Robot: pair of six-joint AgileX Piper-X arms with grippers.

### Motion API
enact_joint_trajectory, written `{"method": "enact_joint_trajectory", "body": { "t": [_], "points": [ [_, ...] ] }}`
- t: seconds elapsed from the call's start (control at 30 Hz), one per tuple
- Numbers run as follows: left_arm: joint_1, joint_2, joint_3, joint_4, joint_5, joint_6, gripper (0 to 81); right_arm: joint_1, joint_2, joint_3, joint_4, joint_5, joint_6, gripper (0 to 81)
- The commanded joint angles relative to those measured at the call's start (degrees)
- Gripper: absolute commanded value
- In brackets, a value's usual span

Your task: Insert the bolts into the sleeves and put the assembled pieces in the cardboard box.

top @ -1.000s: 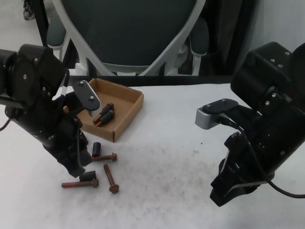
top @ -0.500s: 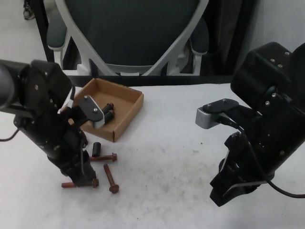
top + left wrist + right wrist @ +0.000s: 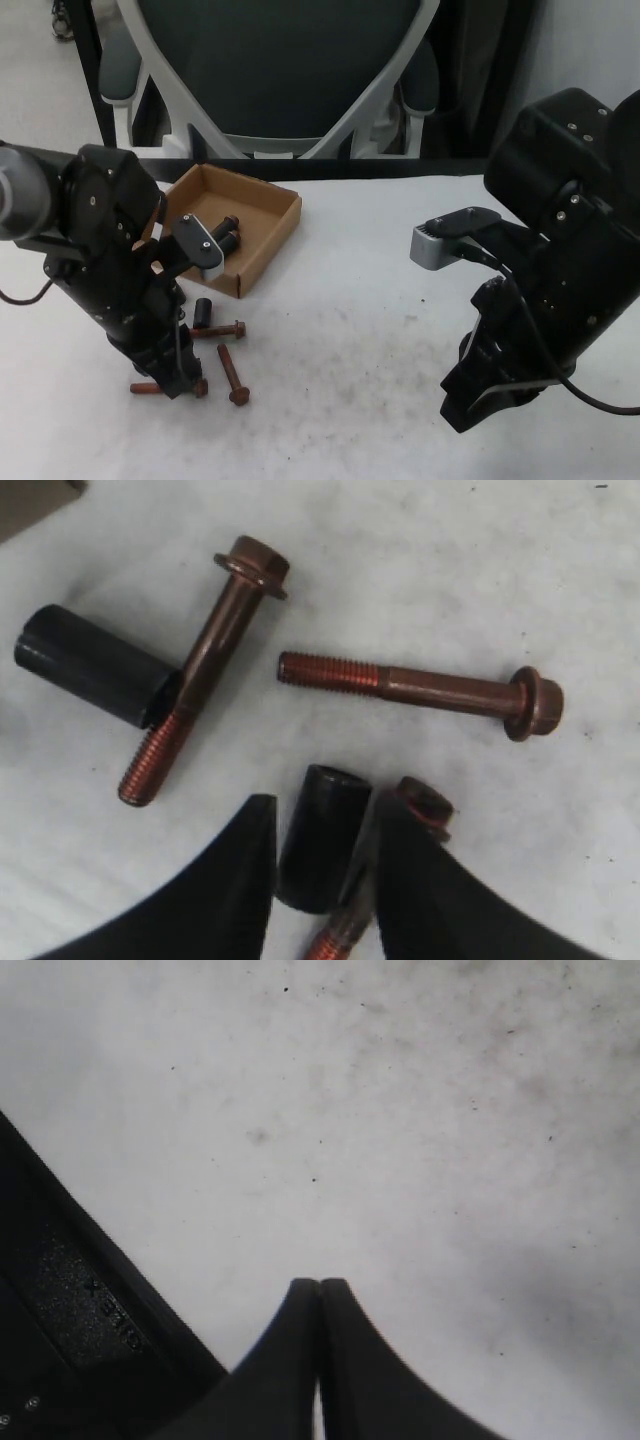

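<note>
Left wrist view: left gripper point(image 3: 320, 815), now lowered from beside cardboard box point(image 3: 270, 238) to loose parts near bench point(image 3: 350, 330) left edge. Fingers parted, straddling black sleeve point(image 3: 318, 858); bolt point(image 3: 422, 804) just beside. Sleeve pickup likely next. Right gripper point(image 3: 320, 1305) pressed closed, empty.

1. The bolts point(image 3: 420, 688) are bare metal with a coppery-brown, dull satin finish. Their shanks are smooth and their ends are cut with fine thread.
2. The sleeves point(image 3: 322, 835) are black and smooth, matt with a faint sheen. Whether they are metal or plastic cannot be told.
3. The cardboard box point(image 3: 268, 250), at the upper left of the high view, is plain brown paperboard, matt.
4. The bench point(image 3: 370, 300) has a white, matt, finely grained top flecked with dark specks.
5. The fingers point(image 3: 225, 900) of the left gripper point(image 3: 322, 802) and those of the right gripper point(image 3: 320, 1290) look like smooth, matt black plastic.
6. The chair frame point(image 3: 400, 90) is glossy white plastic, and the chair back point(image 3: 270, 60) is dark cloth.
</note>
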Motion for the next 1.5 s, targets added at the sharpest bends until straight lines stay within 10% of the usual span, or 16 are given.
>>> {"method": "enact_joint_trajectory", "body": {
  "t": [0.0, 0.13, 0.3, 1.1, 1.47],
  "points": [
    [-0.26, 0.91, -0.50, 0.22, -1.26, -0.27, 31.0, -0.22, -0.79, -0.08, -0.28, -0.82, 0.20, 0.3],
    [-0.26, 1.41, -0.50, 0.22, -1.55, -1.77, 29.2, -0.22, -0.79, -0.08, -0.28, -0.82, 0.20, 0.3],
    [-0.26, 1.41, -0.50, 1.78, -2.61, -3.59, 0.6, -0.22, -0.79, -0.08, -0.63, -0.82, 0.08, 0.3],
    [-0.08, -25.83, 0.14, 5.27, 12.14, -12.80, 0.8, 0.06, -0.79, -0.08, -9.64, -0.82, -0.20, 0.3],
    [-0.08, -52.21, 18.31, 4.05, 12.79, -20.73, 0.8, 4.21, 2.16, -1.75, -11.21, -3.16, 5.97, 0.3]
  ]
}}
